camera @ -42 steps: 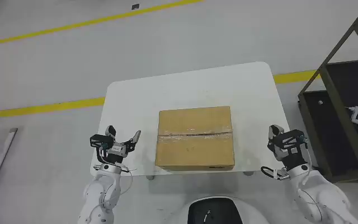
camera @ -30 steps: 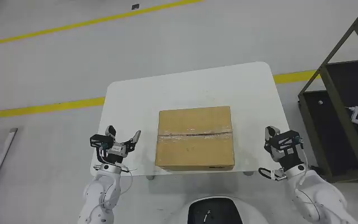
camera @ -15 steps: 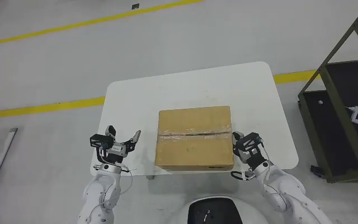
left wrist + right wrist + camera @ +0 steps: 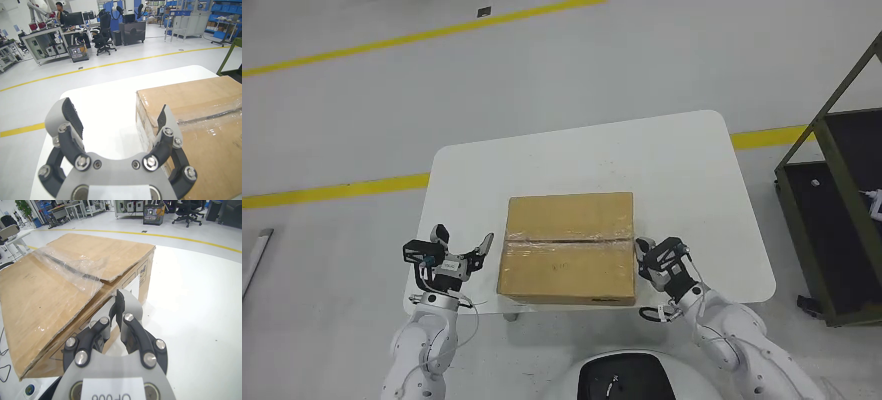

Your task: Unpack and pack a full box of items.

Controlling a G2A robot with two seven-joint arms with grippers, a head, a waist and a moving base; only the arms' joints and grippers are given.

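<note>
Box (image 4: 567,250), white label (image 4: 134,285) on side

Box (image 4: 567,248) sits on the surface (image 4: 682,170), centre-left, its near wall almost at the surface's near edge. A tape strip (image 4: 567,239) lies across the box top, running left to right. My left tool (image 4: 464,238) is over the near-left part of the surface, just beside the box's left wall. My right tool (image 4: 644,250) is at the box's right wall near its middle; can't tell if they touch. A rack (image 4: 832,200) stands on the floor, well right of the surface.
</note>
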